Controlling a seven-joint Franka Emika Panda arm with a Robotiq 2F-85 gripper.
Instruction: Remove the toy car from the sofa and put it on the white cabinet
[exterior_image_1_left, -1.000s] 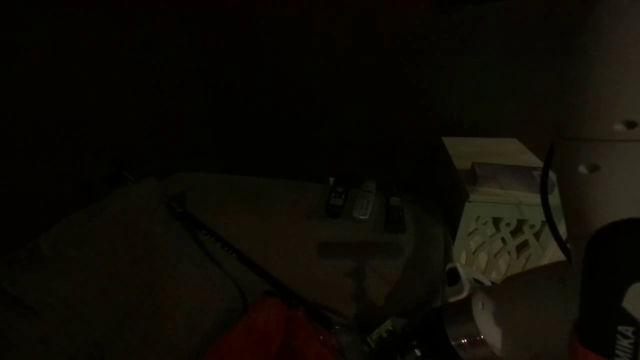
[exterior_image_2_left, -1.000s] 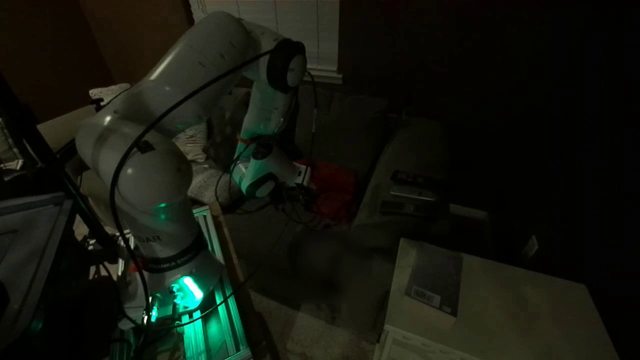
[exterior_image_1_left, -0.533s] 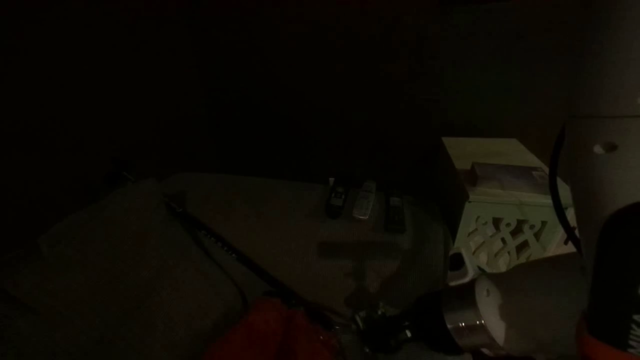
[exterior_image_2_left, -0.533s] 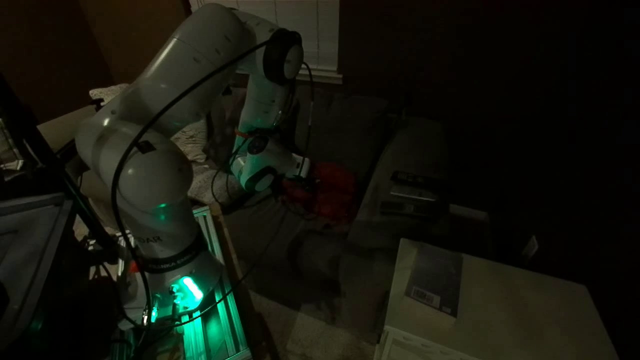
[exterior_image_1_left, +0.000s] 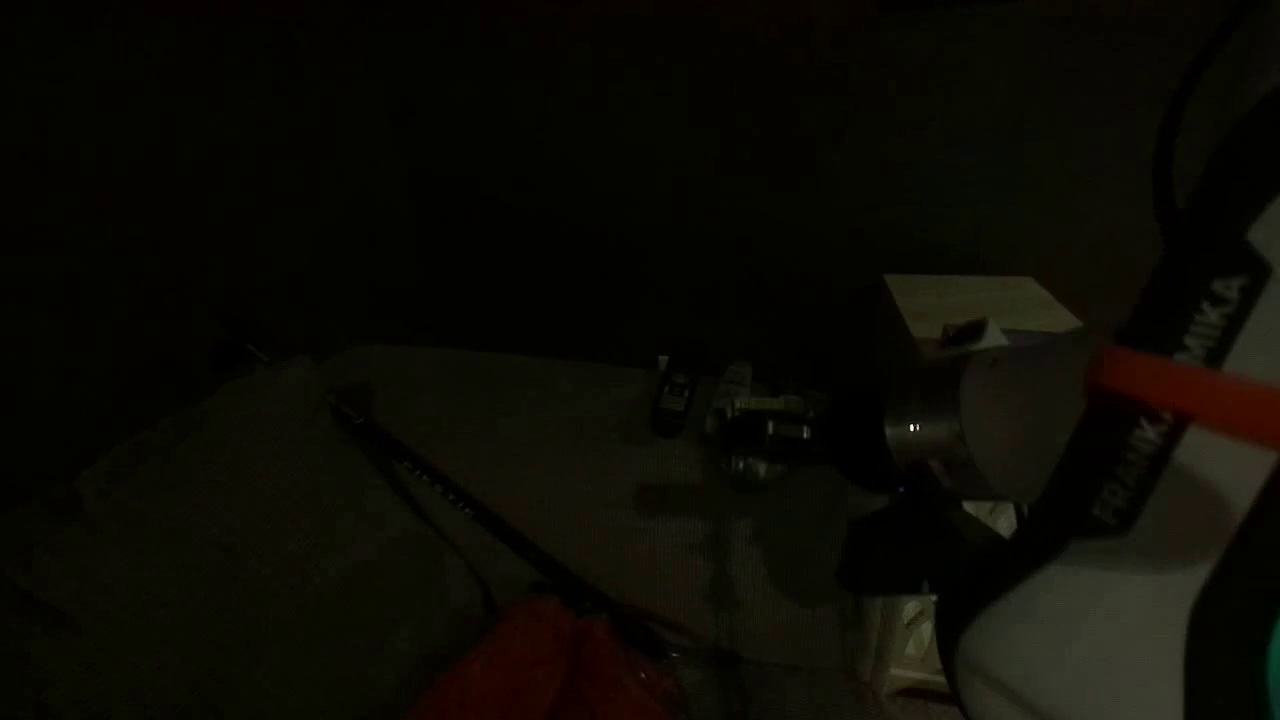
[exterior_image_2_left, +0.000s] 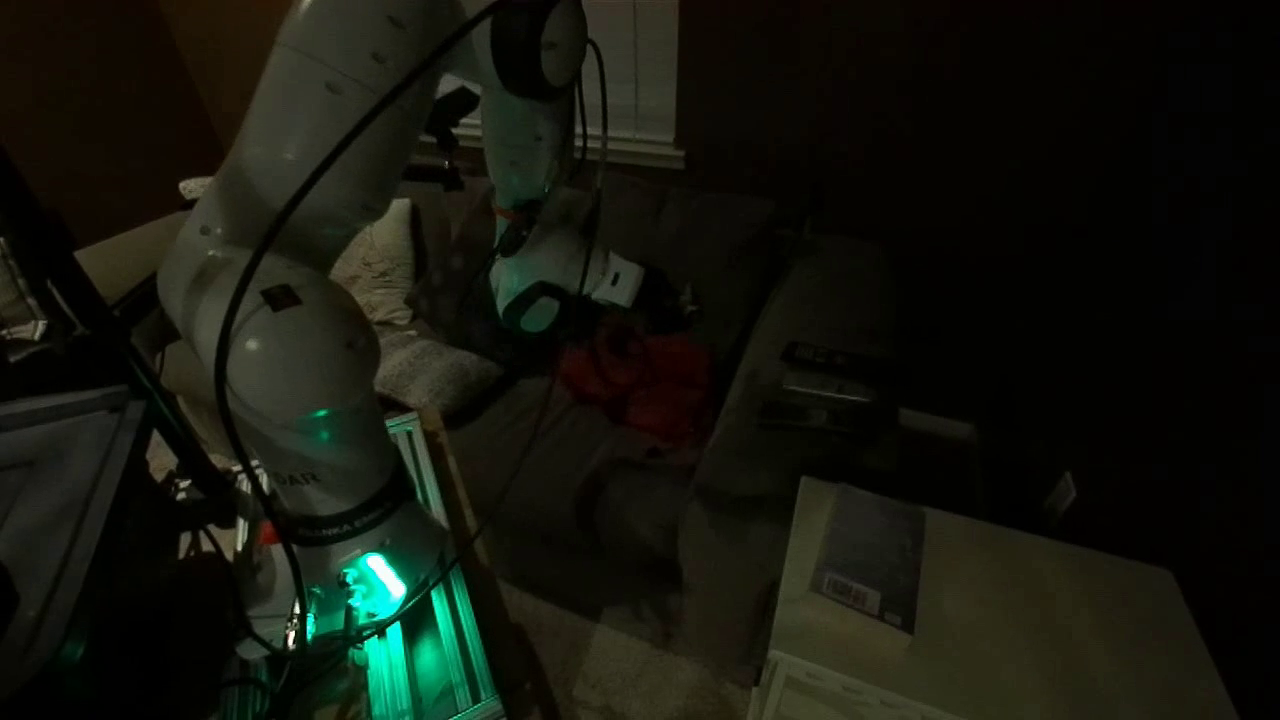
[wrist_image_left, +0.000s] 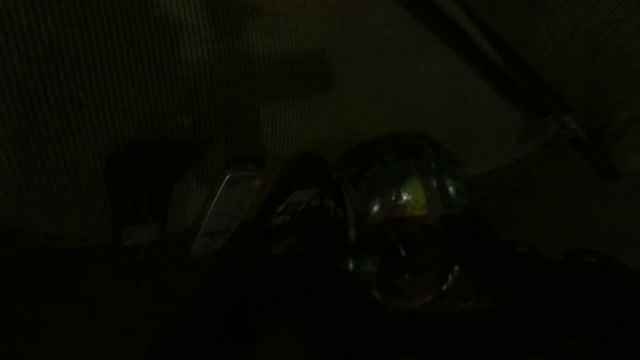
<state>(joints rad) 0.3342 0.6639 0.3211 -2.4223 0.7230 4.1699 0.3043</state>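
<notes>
In dim light, the gripper (exterior_image_1_left: 757, 436) appears to be holding the car (wrist_image_left: 407, 197), fingers drawn in on it, above the sofa (exterior_image_2_left: 590, 460). In an exterior view, the cabinet (exterior_image_2_left: 1040, 600) is standing at four o'clock; remotes (exterior_image_2_left: 825, 388) are lying between.

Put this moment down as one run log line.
pincer: shut on what looks like the toy car, view dim | position: over the sofa | white cabinet: barcoded item on top, placement not yet done

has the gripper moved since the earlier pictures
Yes: in an exterior view, the gripper has moved up the picture, away from the red item, toward the silver remote.
</notes>
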